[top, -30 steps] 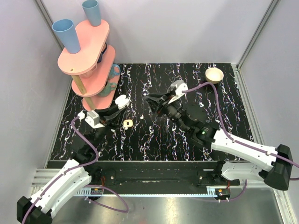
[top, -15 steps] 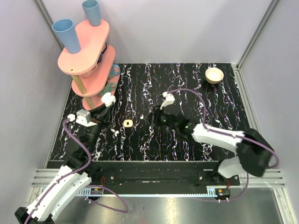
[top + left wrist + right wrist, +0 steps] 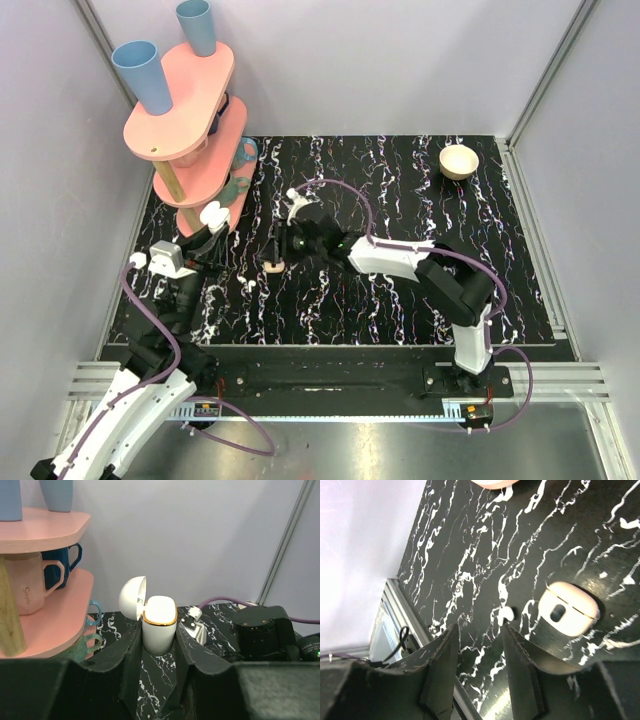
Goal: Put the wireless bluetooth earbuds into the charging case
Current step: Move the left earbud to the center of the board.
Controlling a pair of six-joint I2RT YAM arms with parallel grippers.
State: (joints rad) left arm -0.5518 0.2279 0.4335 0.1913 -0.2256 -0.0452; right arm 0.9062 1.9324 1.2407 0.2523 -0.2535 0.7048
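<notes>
The white charging case [image 3: 159, 625], gold-rimmed with its lid [image 3: 132, 597] open, stands upright between my left gripper's fingers. My left gripper [image 3: 159, 642] is shut on it; in the top view it [image 3: 210, 222] sits beside the pink rack. One tiny white earbud [image 3: 506, 613] lies on the black marbled table just beyond my open, empty right gripper [image 3: 480, 630]. In the top view the earbud [image 3: 249, 285] lies front-left of the right gripper [image 3: 274, 246]. The second earbud does not show.
A cream rounded-square piece with a dark centre [image 3: 568, 614] lies right of the earbud, also seen from above [image 3: 272, 264]. A pink three-tier rack [image 3: 180, 110] with cups and mugs stands back left. A wooden bowl [image 3: 459, 160] sits back right. The table's front rail [image 3: 395, 625] is near.
My right arm has swung left across the table, and its gripper is now near the cream piece. My left arm has drawn back to the left with the case.
</notes>
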